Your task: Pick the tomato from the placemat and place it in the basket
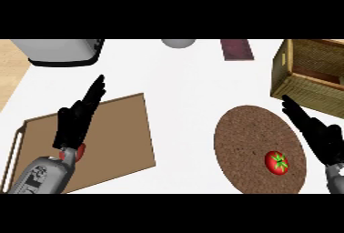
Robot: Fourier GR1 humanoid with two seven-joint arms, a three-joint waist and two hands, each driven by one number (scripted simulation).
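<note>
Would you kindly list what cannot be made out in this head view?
- Woven wicker basket: right side cut off by the picture's edge; its inside is mostly unseen.
- Grey round object: cut by the top band, unidentifiable.
- Black right hand: wrist leaves the right edge.

Bright even light, white counter (181, 91) nearly glaring, faint soft shadows
</note>
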